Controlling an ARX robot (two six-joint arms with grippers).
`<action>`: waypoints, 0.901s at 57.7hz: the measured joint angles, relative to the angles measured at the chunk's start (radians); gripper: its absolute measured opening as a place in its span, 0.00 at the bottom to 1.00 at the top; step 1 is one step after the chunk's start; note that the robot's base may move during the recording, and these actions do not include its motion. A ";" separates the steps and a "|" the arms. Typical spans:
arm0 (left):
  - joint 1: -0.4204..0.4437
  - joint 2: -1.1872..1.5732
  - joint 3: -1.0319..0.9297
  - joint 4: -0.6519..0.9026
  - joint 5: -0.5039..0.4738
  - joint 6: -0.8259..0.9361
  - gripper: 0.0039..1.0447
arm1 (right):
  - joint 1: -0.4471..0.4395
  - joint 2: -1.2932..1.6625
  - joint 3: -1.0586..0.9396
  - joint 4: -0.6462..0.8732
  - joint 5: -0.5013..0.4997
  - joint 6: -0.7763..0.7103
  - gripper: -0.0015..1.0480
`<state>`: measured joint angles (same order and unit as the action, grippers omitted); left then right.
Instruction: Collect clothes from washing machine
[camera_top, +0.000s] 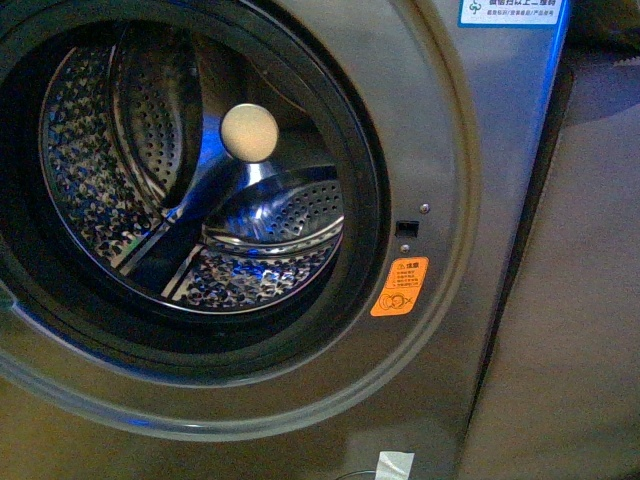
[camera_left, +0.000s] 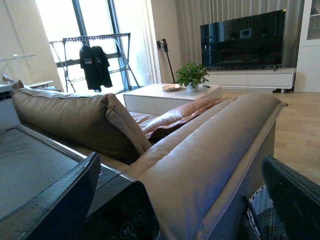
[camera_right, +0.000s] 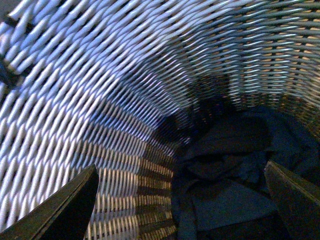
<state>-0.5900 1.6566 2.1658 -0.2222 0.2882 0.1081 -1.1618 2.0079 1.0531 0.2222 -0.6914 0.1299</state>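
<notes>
The grey washing machine (camera_top: 480, 150) fills the front view, its round porthole open onto the perforated steel drum (camera_top: 130, 160); I see no fabric in the drum. An orange sticker (camera_top: 400, 287) and a white tape patch (camera_top: 395, 465) sit on its front. Neither arm shows there. The dark navy clothes (camera_right: 235, 175) lie crumpled inside the woven basket (camera_right: 100, 90) in the right wrist view. My right gripper (camera_right: 182, 200) is open and empty, its fingers apart above the clothes. My left gripper (camera_left: 185, 200) is open and empty, facing a sofa.
The left wrist view shows a tan leather sofa (camera_left: 200, 150), a dark panel with touch buttons (camera_left: 125, 220), a corner of the woven basket (camera_left: 260, 210), a white coffee table with a plant (camera_left: 175, 92), a TV (camera_left: 242, 37) and a clothes rack (camera_left: 95, 60).
</notes>
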 joint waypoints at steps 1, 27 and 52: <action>0.000 0.000 0.000 0.000 0.000 0.000 0.94 | 0.000 -0.002 -0.001 -0.002 -0.007 0.003 0.95; 0.000 0.000 0.000 0.000 0.000 0.000 0.94 | 0.211 -0.615 -0.135 0.293 -0.122 0.253 0.93; 0.000 0.000 0.000 0.000 0.000 0.000 0.94 | 0.922 -1.146 -0.751 0.709 0.451 0.222 0.93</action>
<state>-0.5900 1.6566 2.1658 -0.2222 0.2882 0.1081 -0.2394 0.8623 0.3023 0.9310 -0.2401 0.3515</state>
